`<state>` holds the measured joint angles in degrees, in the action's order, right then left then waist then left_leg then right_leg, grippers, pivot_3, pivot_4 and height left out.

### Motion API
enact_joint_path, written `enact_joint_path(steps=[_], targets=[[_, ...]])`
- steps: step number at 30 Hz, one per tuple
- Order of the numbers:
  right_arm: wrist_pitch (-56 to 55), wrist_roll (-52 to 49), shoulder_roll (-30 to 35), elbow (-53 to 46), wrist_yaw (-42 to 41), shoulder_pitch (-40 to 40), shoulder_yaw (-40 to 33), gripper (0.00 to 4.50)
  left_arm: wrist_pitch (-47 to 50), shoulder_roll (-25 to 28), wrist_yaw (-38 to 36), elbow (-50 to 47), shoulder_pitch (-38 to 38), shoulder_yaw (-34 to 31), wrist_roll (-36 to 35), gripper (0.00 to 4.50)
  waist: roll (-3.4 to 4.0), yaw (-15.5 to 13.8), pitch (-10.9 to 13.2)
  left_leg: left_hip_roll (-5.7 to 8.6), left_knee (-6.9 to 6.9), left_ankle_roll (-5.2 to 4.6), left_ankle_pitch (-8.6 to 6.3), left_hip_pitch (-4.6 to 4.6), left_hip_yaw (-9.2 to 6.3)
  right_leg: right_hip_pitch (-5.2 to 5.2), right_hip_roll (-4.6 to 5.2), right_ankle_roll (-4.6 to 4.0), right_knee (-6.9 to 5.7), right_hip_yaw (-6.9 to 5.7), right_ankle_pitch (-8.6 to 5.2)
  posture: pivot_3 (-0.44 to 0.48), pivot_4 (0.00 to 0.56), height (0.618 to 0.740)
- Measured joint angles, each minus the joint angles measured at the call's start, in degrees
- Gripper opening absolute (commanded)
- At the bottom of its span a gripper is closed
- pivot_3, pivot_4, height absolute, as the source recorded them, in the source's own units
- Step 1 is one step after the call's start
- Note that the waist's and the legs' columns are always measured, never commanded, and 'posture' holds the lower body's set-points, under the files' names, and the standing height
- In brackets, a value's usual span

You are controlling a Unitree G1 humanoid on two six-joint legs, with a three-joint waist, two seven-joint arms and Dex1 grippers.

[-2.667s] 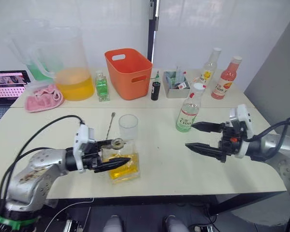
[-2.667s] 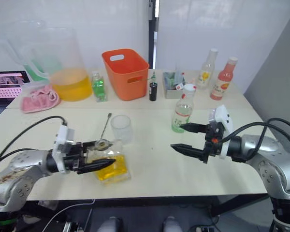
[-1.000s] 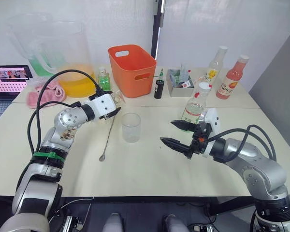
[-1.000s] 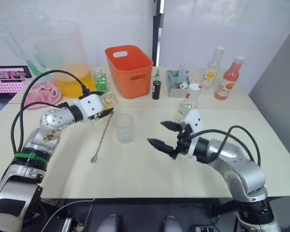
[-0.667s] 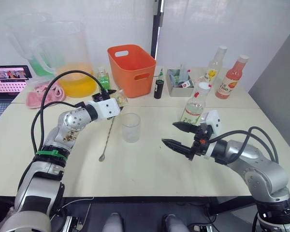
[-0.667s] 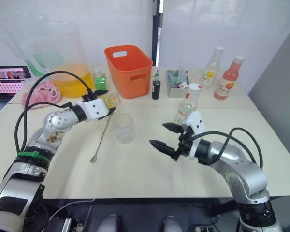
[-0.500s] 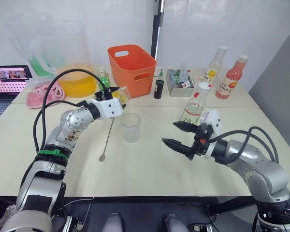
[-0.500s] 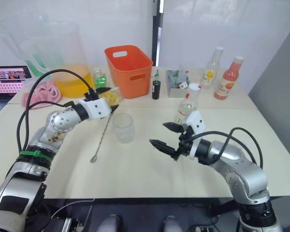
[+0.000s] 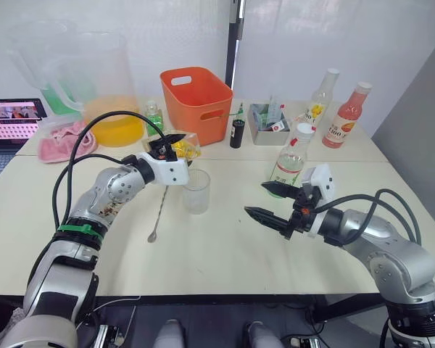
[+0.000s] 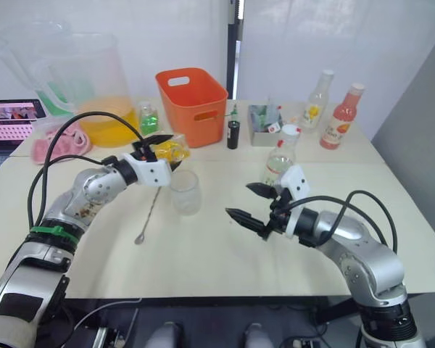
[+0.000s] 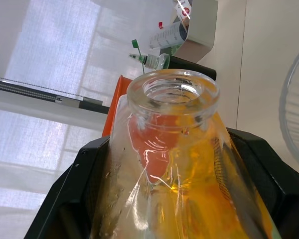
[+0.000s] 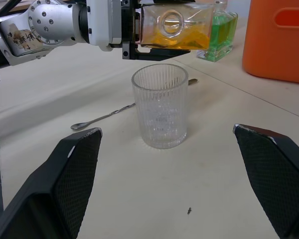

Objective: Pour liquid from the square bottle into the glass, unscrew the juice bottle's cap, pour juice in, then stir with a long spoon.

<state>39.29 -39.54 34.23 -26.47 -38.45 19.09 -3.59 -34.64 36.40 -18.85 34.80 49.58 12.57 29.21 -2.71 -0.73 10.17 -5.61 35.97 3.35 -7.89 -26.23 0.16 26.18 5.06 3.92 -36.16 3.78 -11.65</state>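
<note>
Since the earlier frame left gripper (image 9: 175,151), clamped on the square bottle (image 12: 175,27), has carried it over the glass (image 9: 196,191), tipped sideways ready for pouring; right gripper (image 9: 271,201) waits spread beside the juice bottle (image 9: 288,164).

I read the square bottle (image 12: 175,26) as clear glass with yellow-orange liquid (image 11: 209,199), and the glass (image 12: 160,105) as clear with fine vertical ribbing. The juice bottle (image 9: 286,169) carries a green label and white cap (image 9: 301,130). Far side: orange basket (image 9: 197,104), pink cloth (image 9: 61,141), and a pink-labelled bottle (image 9: 342,120).
</note>
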Motion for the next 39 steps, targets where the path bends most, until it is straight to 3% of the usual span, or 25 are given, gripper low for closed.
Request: enact_joint_path(steps=[13,39], targets=[[0.1,0.0,0.0,0.0,0.4,0.4,-0.1,4.47,-4.1,1.1,8.5,1.2,1.1,2.7,8.7,2.81,0.0,0.0,0.0,0.0,0.02,0.0,0.0,0.0,0.0,0.0,0.0,0.01,-0.03,0.0,0.01,0.0,0.15,0.703],[0.3,-0.1,1.0,-0.1,1.3,-0.4,-1.6,4.47,-6.9,3.7,21.0,3.9,2.3,6.9,19.2,2.81,0.0,-0.1,0.0,0.01,0.04,0.01,0.0,0.0,0.0,0.01,0.01,0.01,-0.08,0.0,0.01,0.0,0.15,0.703]])
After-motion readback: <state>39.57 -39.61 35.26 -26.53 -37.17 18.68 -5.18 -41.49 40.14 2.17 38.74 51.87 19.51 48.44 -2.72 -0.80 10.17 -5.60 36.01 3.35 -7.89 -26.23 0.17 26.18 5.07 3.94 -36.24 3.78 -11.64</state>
